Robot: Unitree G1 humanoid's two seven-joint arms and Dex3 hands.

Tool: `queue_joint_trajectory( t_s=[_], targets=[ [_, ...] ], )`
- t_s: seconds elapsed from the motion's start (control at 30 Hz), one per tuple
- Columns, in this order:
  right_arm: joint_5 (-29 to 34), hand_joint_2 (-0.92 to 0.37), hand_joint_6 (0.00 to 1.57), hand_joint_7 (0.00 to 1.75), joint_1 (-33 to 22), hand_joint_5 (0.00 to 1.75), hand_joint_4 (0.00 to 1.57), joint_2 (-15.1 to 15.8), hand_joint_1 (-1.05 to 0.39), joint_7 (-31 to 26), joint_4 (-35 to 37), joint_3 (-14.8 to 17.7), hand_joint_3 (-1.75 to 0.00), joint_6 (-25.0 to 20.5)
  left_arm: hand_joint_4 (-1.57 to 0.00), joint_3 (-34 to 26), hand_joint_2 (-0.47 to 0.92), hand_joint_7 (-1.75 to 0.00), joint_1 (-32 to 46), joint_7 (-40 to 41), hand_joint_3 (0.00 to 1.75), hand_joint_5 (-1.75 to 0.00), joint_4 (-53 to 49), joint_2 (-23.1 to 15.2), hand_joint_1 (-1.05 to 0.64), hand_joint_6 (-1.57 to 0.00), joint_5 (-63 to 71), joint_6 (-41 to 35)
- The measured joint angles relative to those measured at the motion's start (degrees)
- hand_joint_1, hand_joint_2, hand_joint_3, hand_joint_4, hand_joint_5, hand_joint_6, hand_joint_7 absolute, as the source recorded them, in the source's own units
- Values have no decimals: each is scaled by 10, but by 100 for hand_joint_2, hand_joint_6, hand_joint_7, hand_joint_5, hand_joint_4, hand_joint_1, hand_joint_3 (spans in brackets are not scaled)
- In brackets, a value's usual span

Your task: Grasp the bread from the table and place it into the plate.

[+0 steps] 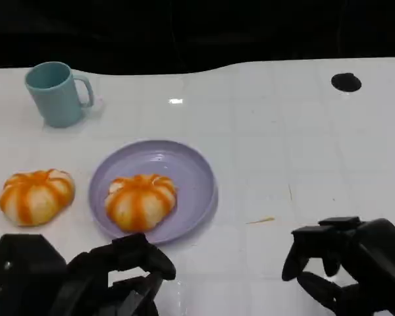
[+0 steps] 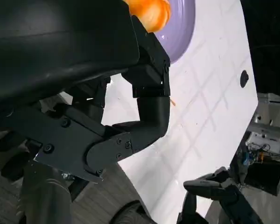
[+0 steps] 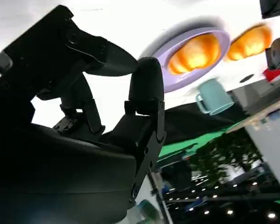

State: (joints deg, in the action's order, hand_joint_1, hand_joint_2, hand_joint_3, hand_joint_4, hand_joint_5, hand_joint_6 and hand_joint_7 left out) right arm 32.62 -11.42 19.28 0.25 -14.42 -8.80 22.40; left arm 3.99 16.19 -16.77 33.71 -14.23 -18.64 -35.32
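Head view, white tiled table [image 1: 303, 145], dark backdrop, both hands' fingers curled, holding nothing.

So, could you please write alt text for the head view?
One orange-striped bread lies in a lilac plate on a white table, another bread beside it. A teal mug stands behind; the left hand and right hand hover empty below.

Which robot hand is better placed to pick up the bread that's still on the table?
Probably the left robot hand. The orange-striped round bread lies on the white table left of the lilac round plate, while the right robot hand sits across the plate.
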Motion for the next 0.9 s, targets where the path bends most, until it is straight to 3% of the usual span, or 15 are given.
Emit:
queue_joint_trajectory(
  t_s=[0.27,0.9],
  targets=[
    [13,-30,92,119,-28,166,92,-18,-9,-28,-6,10,-117,-15,-67,-1,78,-147,0,0,80,-175,-4,-1,-33,-60,0,4],
    [23,-39,92,117,-24,167,90,-26,-9,-45,22,8,-104,-53,-66,-7,79,-146,6,-9,80,-175,-5,-2,-31,-60,-1,10]
  ],
)
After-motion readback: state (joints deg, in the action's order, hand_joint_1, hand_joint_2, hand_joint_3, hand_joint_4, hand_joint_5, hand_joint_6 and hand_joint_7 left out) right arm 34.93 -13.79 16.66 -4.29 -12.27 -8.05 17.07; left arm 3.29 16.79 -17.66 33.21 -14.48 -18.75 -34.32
